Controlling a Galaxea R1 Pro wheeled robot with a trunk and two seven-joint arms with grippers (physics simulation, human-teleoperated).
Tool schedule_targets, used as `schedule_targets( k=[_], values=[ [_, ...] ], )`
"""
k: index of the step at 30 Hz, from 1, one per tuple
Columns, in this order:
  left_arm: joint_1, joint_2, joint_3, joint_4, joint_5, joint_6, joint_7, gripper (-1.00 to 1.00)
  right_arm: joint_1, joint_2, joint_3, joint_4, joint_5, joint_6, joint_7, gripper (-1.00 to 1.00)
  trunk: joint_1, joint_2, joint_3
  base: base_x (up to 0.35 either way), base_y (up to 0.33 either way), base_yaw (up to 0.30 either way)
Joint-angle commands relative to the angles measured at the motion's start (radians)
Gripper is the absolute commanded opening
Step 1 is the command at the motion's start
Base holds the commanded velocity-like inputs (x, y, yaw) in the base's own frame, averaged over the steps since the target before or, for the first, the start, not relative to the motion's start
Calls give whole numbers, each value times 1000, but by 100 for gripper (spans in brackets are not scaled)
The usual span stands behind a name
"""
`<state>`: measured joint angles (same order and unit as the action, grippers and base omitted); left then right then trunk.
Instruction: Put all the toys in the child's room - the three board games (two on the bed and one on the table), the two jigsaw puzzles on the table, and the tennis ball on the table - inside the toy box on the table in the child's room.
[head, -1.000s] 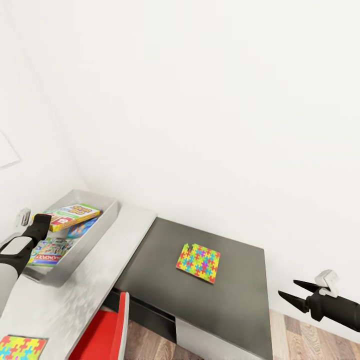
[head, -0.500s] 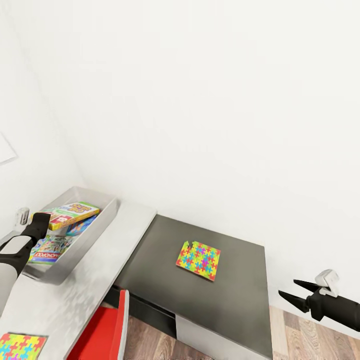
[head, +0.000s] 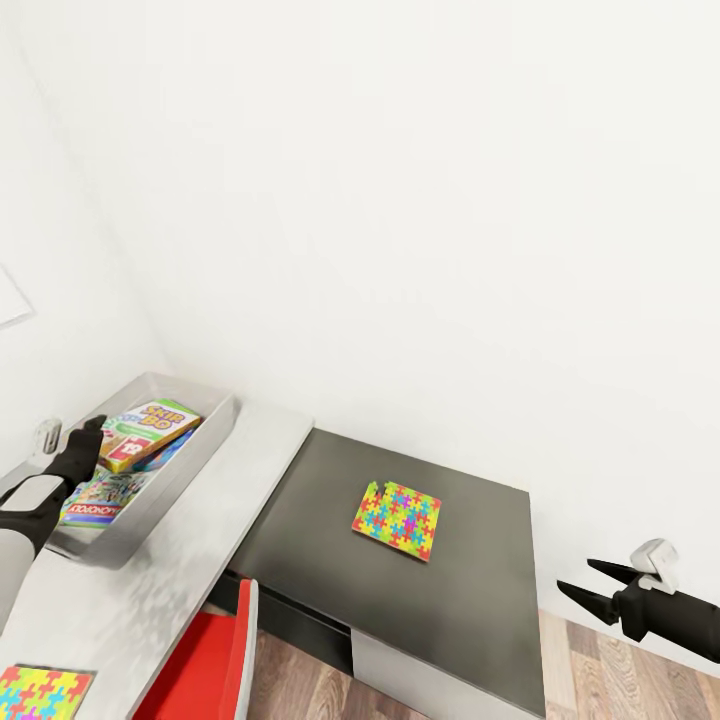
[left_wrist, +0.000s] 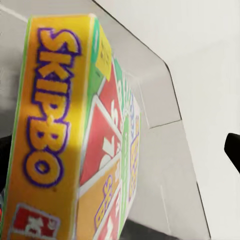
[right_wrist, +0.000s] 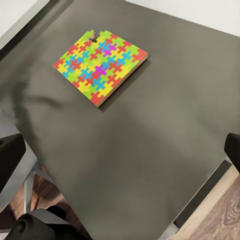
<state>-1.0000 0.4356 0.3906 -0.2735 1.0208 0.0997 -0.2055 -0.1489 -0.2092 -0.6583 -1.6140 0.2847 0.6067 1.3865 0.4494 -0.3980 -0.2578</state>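
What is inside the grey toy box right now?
The toy box holds three game boxes: a yellow Skip-Bo box on top, a blue one mostly covered beneath it, and a green Monopoly box. The bottom is hidden.

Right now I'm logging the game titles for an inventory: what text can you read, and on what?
"SKIPBO": side of the yellow-green board game at the left claw, in the toy box.
"MONOPOLY": green board game, seen upside down.
Smaller print on both: too blurred.

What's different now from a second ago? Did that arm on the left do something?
The left gripper has opened and let go of the yellow Skip-Bo box, which has turned and settled in the toy box. The jigsaw puzzle on the dark desk section, the second puzzle and the open right gripper stayed put.
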Motion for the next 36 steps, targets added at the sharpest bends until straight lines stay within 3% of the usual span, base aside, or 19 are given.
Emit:
schedule_targets(
  k=[1,7,10,15,18,22,27,29,32,33,34,36],
  values=[
    [-1,1,6,1,8,12,-5,100,-1,0,-1,-1,7,10,8,100,1,-2,-2,0,0,0],
    [22,49,14,-8,13,180,-3,100,-3,-1,-1,-1,7,10,8,100,1,-2,-2,0,0,0],
    [27,66,17,-21,19,244,50,100,-4,-2,0,-1,7,10,8,100,1,-2,-2,0,0,0],
    [30,64,20,-168,34,342,277,100,-5,-2,-1,-1,7,10,8,100,1,-2,-2,0,0,0],
    [33,60,19,-243,63,394,359,100,-6,-2,-1,-1,7,10,8,100,1,-2,-2,0,0,0],
    [59,58,19,-350,106,455,425,100,-5,-2,-1,-1,7,10,7,100,1,-2,-2,0,0,0],
    [111,50,11,-536,203,498,597,100,-7,-1,-1,-1,7,11,3,100,1,-2,-2,0,0,0],
    [140,29,7,-657,233,555,645,100,-11,4,-1,-1,8,9,-6,100,1,-2,-2,0,0,0],
    [181,15,5,-833,247,648,664,100,-20,5,-2,-1,5,8,-32,100,1,-2,-2,0,0,0],
    [221,-7,0,-963,259,699,670,100,-53,7,-2,-1,1,9,-50,100,1,-2,-2,0,0,0],
    [242,-26,-4,-1025,287,721,673,100,-83,7,-2,-1,0,11,-57,100,1,-2,-2,0,0,0],
    [262,-41,-16,-1069,333,736,675,100,-106,7,-2,-1,-1,15,-61,100,1,-2,-2,0,0,0]
  ],
)
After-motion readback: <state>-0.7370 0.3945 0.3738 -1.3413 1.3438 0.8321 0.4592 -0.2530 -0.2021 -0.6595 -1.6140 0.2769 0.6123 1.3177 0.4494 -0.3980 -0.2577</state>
